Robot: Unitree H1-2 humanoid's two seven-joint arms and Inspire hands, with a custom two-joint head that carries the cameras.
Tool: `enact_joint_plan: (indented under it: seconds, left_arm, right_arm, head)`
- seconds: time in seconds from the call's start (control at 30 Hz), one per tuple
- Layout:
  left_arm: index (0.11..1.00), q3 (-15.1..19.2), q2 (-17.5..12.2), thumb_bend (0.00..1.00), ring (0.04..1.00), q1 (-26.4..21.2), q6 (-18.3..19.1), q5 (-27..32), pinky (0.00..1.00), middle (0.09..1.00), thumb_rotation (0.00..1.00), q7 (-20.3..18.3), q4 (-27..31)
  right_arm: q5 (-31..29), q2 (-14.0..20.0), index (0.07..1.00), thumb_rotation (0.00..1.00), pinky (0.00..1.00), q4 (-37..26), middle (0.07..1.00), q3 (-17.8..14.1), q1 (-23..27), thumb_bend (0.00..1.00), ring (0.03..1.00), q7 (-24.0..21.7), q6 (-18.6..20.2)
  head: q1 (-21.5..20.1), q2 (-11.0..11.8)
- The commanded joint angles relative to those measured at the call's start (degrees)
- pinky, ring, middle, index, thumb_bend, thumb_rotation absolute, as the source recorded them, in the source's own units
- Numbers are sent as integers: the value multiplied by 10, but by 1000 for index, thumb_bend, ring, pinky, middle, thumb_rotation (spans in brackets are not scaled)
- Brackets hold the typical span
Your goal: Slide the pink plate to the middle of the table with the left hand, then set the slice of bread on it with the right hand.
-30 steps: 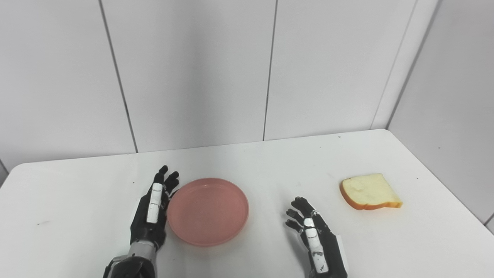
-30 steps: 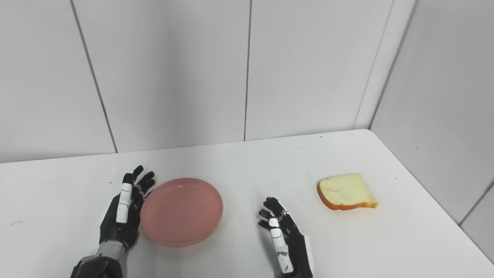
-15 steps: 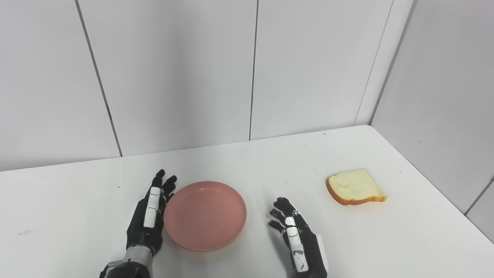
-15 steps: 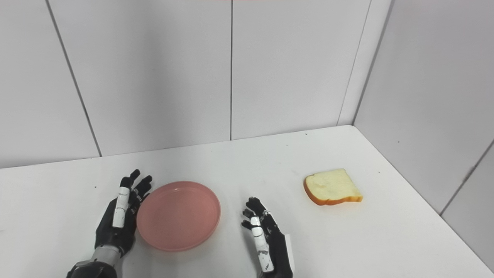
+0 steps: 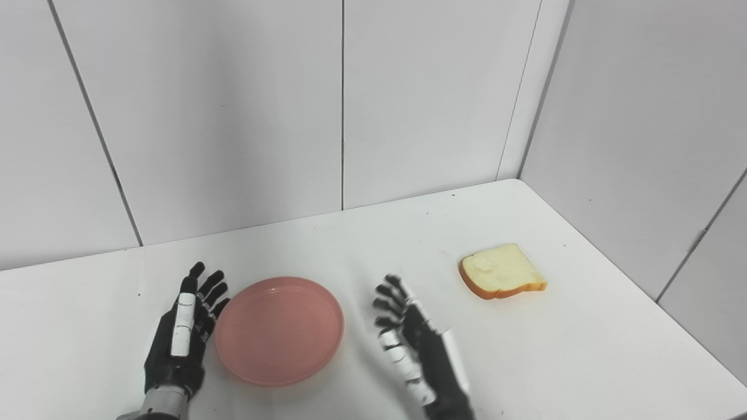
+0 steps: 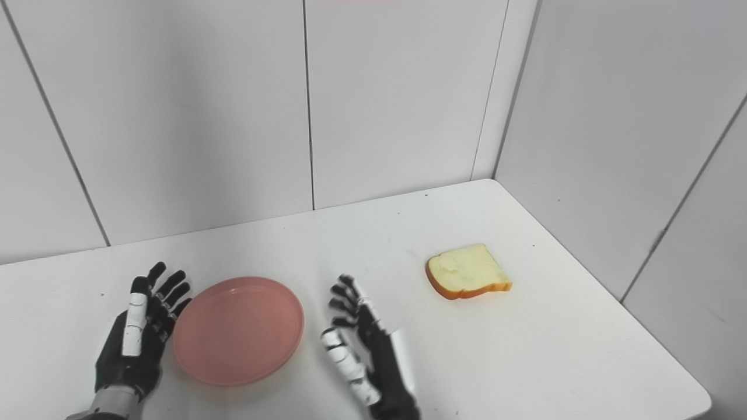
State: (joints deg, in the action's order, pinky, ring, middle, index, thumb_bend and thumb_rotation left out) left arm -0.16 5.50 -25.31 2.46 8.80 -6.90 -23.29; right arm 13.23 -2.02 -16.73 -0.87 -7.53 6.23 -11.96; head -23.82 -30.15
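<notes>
Resting spread beside the pink plate, which sits left of the white table's middle, the left hand looks done sliding, so the empty, spread right hand must reach the bread slice lying well apart.

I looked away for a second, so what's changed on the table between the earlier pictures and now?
The camera has turned rightward, shifting the whole picture. The right hand has lifted and reached forward, blurred with motion, open and empty. The left hand stays open beside the pink plate, which has slid a little to the right. The slice of bread lies untouched on the table.
</notes>
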Motion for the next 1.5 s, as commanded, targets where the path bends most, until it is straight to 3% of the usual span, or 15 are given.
enact_joint_plan:
  seconds: [0.0, 0.17, 0.37, 0.53, 0.67, 0.8, 0.9, 1.0, 1.1, 1.2, 1.47]
  left_arm:
    - [937, 1, 0, 901, 911, -4, 3, 1, 870, 887, 846, -1, -11]
    - [938, 1, 4, 911, 919, -7, -3, 1, 882, 884, 844, -3, -18]
    - [947, 2, 10, 923, 927, -7, -1, 1, 891, 891, 838, 0, -17]
    - [954, -1, 12, 900, 936, -11, -3, -6, 891, 898, 846, 1, -21]
    - [955, -2, 14, 894, 924, -15, -6, -10, 874, 888, 849, 5, -28]
    - [963, -5, 15, 888, 923, -15, -6, -13, 879, 891, 857, 6, -27]
    - [962, -3, 17, 885, 927, -15, -4, -10, 898, 896, 852, 6, -27]
    - [961, -3, 18, 897, 924, -14, -4, -10, 896, 896, 844, 7, -27]
    - [966, -3, 19, 899, 922, -13, -2, -11, 894, 902, 846, 6, -27]
    - [963, -2, 21, 905, 921, -13, -1, -7, 911, 899, 831, 5, -27]
    - [972, -8, 18, 909, 918, -17, -5, -19, 880, 903, 862, 7, -32]
  right_arm:
    - [-7, 59, 928, 916, 752, -54, 840, -22, 7, 864, 800, -27, 22]
    - [-16, 158, 925, 846, 746, -84, 844, -66, 47, 833, 801, -65, 40]
    - [7, 258, 910, 735, 710, -120, 862, -111, 86, 963, 809, -99, 113]
    - [20, 342, 937, 550, 757, -119, 931, -133, 111, 1000, 880, -147, 143]
    - [29, 422, 949, 370, 871, -105, 973, -137, 132, 1000, 959, -199, 173]
    - [52, 485, 954, 327, 883, -82, 982, -126, 153, 1000, 979, -244, 201]
    - [96, 531, 945, 312, 830, -37, 973, -101, 176, 1000, 957, -261, 176]
    - [145, 563, 922, 308, 845, -4, 967, -69, 200, 1000, 958, -275, 169]
    - [173, 581, 910, 271, 863, 13, 968, -41, 222, 1000, 980, -299, 176]
    - [174, 598, 913, 258, 876, 41, 973, -10, 252, 1000, 994, -351, 195]
    - [208, 613, 908, 259, 786, 127, 970, 61, 317, 1000, 973, -437, 203]
  head:
    - [1, 0]
    - [6, 0]
    - [15, -4]
    - [22, -5]
    - [28, -6]
    - [32, -6]
    - [34, -7]
    - [34, -7]
    - [34, -7]
    - [35, -8]
    - [38, -6]
